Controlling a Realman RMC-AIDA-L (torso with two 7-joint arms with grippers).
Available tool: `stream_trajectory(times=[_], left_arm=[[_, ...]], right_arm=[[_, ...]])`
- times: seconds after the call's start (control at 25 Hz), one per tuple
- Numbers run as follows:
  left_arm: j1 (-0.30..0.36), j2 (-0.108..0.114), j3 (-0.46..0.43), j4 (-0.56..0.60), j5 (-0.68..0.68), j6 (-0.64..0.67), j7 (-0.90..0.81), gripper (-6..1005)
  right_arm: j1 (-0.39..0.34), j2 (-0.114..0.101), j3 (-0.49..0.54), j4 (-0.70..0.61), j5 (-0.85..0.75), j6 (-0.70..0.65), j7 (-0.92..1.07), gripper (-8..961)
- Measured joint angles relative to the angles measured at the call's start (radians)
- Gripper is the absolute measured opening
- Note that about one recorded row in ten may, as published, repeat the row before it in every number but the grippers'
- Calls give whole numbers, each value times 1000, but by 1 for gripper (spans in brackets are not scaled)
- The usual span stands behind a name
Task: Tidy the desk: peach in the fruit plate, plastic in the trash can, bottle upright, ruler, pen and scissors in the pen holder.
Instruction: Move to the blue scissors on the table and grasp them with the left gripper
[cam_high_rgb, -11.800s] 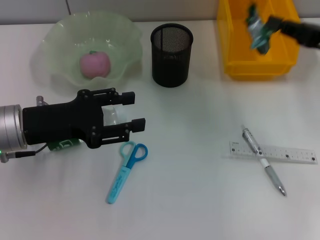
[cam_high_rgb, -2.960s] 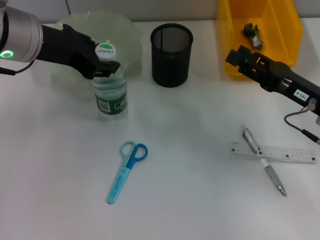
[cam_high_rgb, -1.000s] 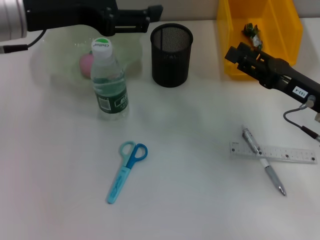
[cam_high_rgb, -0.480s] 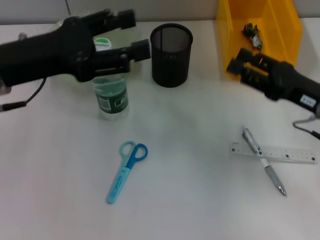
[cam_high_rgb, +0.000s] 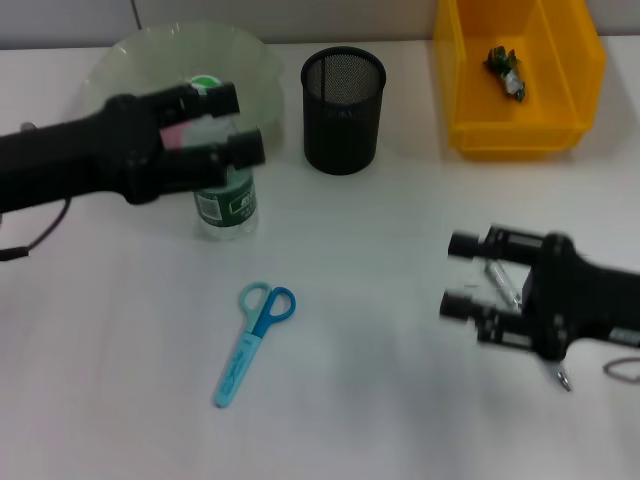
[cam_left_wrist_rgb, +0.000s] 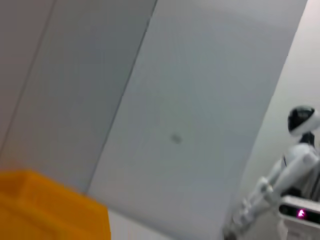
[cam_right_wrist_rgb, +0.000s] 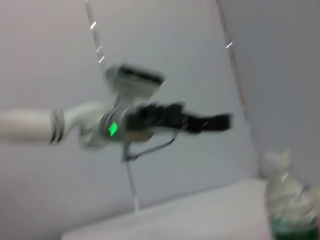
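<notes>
The clear bottle (cam_high_rgb: 226, 206) stands upright on the white desk before the green fruit plate (cam_high_rgb: 150, 58). My left gripper (cam_high_rgb: 230, 124) hovers open in front of its upper half. Only a pink sliver of the peach (cam_high_rgb: 179, 135) shows between the black fingers. Blue scissors (cam_high_rgb: 255, 341) lie flat below the bottle. My right gripper (cam_high_rgb: 460, 274) is open above the pen (cam_high_rgb: 500, 280); that arm hides the ruler. The crumpled plastic (cam_high_rgb: 505, 70) lies in the yellow trash bin (cam_high_rgb: 470, 100). The black mesh pen holder (cam_high_rgb: 343, 97) stands empty. The right wrist view shows the bottle (cam_right_wrist_rgb: 287, 210).
The left arm crosses the desk's left side from the edge. The right arm covers the lower right. In the left wrist view a corner of the yellow bin (cam_left_wrist_rgb: 50, 210) shows, with a grey wall and a white robot (cam_left_wrist_rgb: 295, 160) far behind.
My left gripper has risen and is now in front of the bottle. My right gripper swung from beside the yellow bin down to over the pen and ruler.
</notes>
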Motion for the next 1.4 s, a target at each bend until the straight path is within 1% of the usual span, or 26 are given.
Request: stream_trajectory(times=[0.08,0.12,0.2,0.24,0.28,0.32,0.36,0.44,0.48,0.52,0.64,0.68,0.72,0.88,0.92,0.96,1.0,1.12,1.28,1.4], left_arm=[[-24,-6,0,8,81,6,-29,847],[-24,-6,0,8,81,6,-29,846],[-40,-12,0,30,142,15,-63,846],[-48,-17,1,54,181,22,-95,845],[-64,-26,5,111,250,36,-176,845],[-64,-26,5,111,250,36,-176,845],[-69,-29,17,139,277,40,-226,844],[-80,-30,68,204,328,46,-344,843],[-84,-30,124,254,359,47,-434,843],[-84,-30,124,254,359,47,-434,843],[-97,-31,184,310,434,39,-559,842],[-110,-32,199,336,508,26,-644,842],[-110,-32,199,336,508,26,-644,842],[-141,-34,210,353,621,-10,-813,842],[-141,-34,210,353,621,-10,-813,842],[-151,-34,237,349,661,-30,-871,842],[-151,-34,237,349,661,-30,-871,842],[-172,-35,296,344,735,-46,-951,843],[-222,-36,373,319,811,-44,-1068,843],[-235,-36,384,316,829,-40,-1109,843]], right_arm=[[-7,3,-1,24,-62,0,-92,651],[-7,3,-1,24,-62,0,-92,651],[-12,5,-7,42,-69,5,-120,651],[-13,5,-9,52,-71,10,-126,651],[-10,4,-7,66,-71,26,-127,651],[-10,4,-7,66,-71,26,-127,651],[-9,3,-5,70,-71,39,-127,651],[-10,3,-2,70,-67,62,-127,651],[-9,3,-1,70,-65,77,-129,651],[-9,3,-1,70,-65,77,-129,651],[-5,2,-6,71,-64,91,-130,651],[-5,2,-7,76,-64,102,-144,651],[-5,3,-4,80,-64,108,-153,651],[3,5,1,103,-60,146,-172,651],[3,5,1,103,-60,146,-172,651],[8,5,2,111,-59,157,-172,651],[13,5,2,118,-59,168,-172,651],[27,6,2,135,-58,192,-176,651],[38,6,2,143,-40,213,-181,650],[41,6,4,143,-35,215,-181,650]])
